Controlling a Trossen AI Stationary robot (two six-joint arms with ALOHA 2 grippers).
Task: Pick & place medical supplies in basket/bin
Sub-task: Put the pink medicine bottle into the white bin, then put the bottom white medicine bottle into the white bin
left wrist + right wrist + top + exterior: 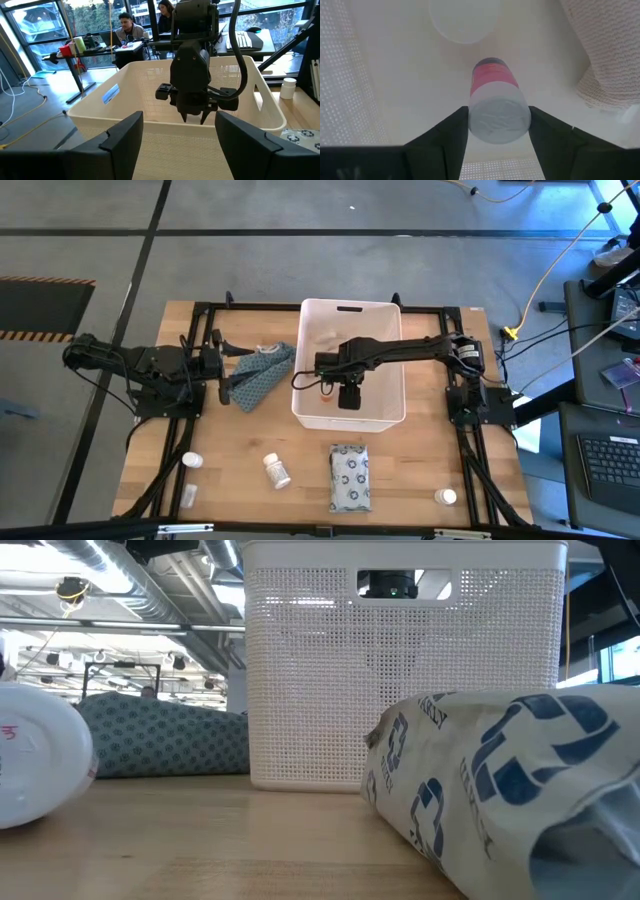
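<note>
The wooden table [240,490] carries a large white plastic bin [385,408] near the middle of its far edge, with a slot handle on the short wall that faces away from the front. The right arm reaches from the right edge over the bin, and the right gripper [498,131] is lowered inside it. Its two fingers are clamped on a small white bottle with a pink-red band [496,102], held by the sides above the bin floor. On the floor below there is a round white item [463,21], perhaps the end of another bottle, and a beige bandage roll [607,55] lies against one wall.

The left arm waits near the left edge of the table. The left gripper [179,131] points at the bin, its fingers are apart and nothing is between them. Just beside it, between this gripper and the left wall of the bin, lies a blue-grey patterned cloth pouch [260,373].

Near the front edge, in front of the bin, a flat white pack with a blue pattern [349,477] lies. To its left a small white pill bottle [276,471] lies on its side. Another small white bottle [191,461] is near the front left corner, and one more [445,496] stands near the front right corner.
</note>
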